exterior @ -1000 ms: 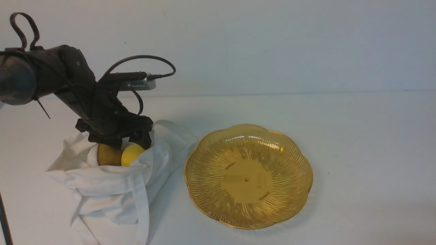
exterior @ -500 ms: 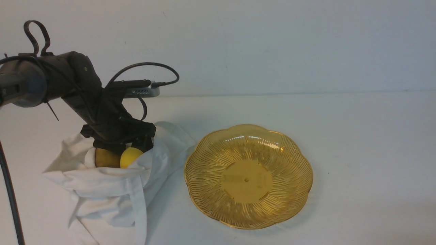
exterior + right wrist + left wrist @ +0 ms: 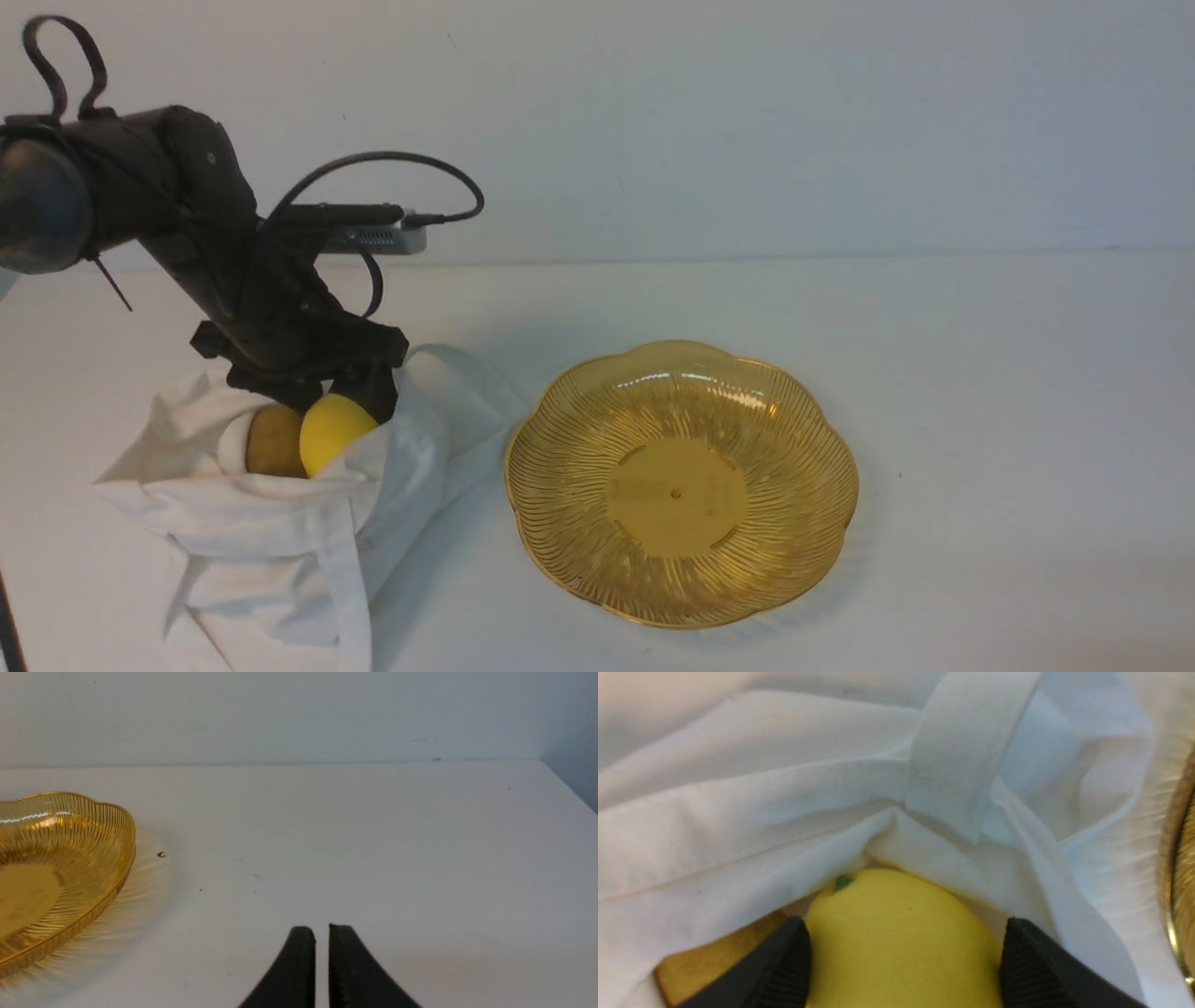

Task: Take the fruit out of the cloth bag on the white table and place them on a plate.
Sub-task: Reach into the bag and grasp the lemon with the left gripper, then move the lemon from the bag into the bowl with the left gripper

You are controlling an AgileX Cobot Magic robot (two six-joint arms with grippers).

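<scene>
The white cloth bag (image 3: 271,532) lies slumped at the left of the white table (image 3: 980,373), its mouth open upward. A yellow lemon (image 3: 331,429) and a brown kiwi-like fruit (image 3: 273,441) show in the mouth, side by side. My left gripper (image 3: 334,397) reaches down into the bag. In the left wrist view its fingers press both sides of the lemon (image 3: 901,942), so the gripper (image 3: 903,926) is shut on it, with the brown fruit (image 3: 710,952) beside it under the bag's fabric (image 3: 784,812). The amber plate (image 3: 803,439) sits right of the bag, with nothing on it. My right gripper (image 3: 321,928) is shut and holds nothing, over bare table.
A flat strap handle (image 3: 962,765) of the bag lies across its rim just beyond the lemon. The plate's rim (image 3: 126,835) is off to one side of the right gripper. The pale wall (image 3: 747,121) rises behind the table.
The left gripper's fingers closed in on the lemon, dipped into the bag, then rose and shifted left. The lemon sits higher in the mouth now, and the bag has been dragged left.
</scene>
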